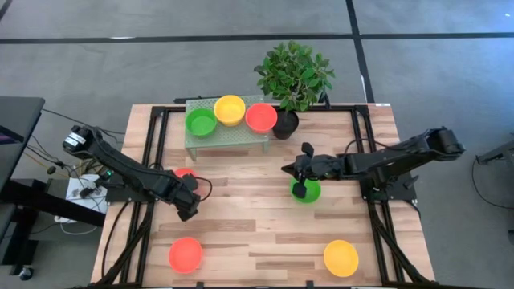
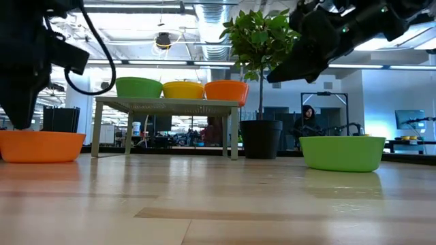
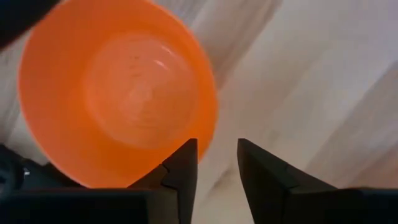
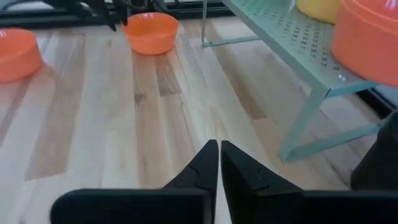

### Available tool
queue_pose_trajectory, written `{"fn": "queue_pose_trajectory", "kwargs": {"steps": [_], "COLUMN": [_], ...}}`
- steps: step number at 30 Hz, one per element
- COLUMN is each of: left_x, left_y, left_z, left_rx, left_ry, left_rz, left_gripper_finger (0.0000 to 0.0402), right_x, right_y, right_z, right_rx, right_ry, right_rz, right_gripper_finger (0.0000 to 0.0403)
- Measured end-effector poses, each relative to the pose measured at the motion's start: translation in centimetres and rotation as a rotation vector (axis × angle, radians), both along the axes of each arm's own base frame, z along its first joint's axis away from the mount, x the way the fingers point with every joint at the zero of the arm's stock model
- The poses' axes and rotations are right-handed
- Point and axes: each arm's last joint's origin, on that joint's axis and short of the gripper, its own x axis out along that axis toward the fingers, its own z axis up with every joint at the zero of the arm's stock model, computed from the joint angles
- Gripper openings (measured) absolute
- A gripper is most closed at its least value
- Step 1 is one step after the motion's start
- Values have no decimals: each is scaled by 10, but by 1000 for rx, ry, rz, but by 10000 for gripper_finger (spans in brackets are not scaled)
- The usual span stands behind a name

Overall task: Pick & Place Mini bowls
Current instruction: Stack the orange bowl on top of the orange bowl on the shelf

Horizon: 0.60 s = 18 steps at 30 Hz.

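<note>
The left jaws are open a little, with a gap between the two dark fingers, and they hold nothing. They hang over the left side of the table, just beside a red-orange bowl that sits mouth up. The right jaws are shut tight and empty. They hang well above and to the left of a green bowl on the right side of the table.

Three bowls sit in a row on the small green shelf at the far edge: green, yellow and red-orange. All the bowls are round and face up. Another red-orange bowl is near on the left. A yellow bowl is near on the right. A leafy plant stands right of the shelf.
</note>
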Motion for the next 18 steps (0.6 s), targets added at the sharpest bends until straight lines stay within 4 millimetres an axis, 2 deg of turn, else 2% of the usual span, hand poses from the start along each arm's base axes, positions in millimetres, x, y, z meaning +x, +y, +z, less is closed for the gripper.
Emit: {"fn": "queue_pose_trajectory", "kwargs": {"steps": [3, 7, 12, 14, 18], "left_x": [-2, -6, -1, 5, 23], "left_y": [2, 4, 0, -2, -8], "left_z": [-4, -12, -17, -15, 2], "left_rx": [28, 36, -25, -29, -3], "left_ry": [6, 22, -30, -82, -238], "left_rz": [-9, -11, -96, -147, -223], "left_gripper_finger": [117, 108, 51, 18, 11], "right_x": [4, 10, 16, 18, 25], "right_y": [-1, 1, 6, 7, 9], "right_z": [-4, -4, -5, -8, -15], "right_rx": [-46, -18, -37, -33, -22], "right_ry": [16, -27, -67, -61, -55], "right_rz": [21, 103, 225, 252, 278], "right_gripper_finger": [31, 66, 105, 116, 127]}}
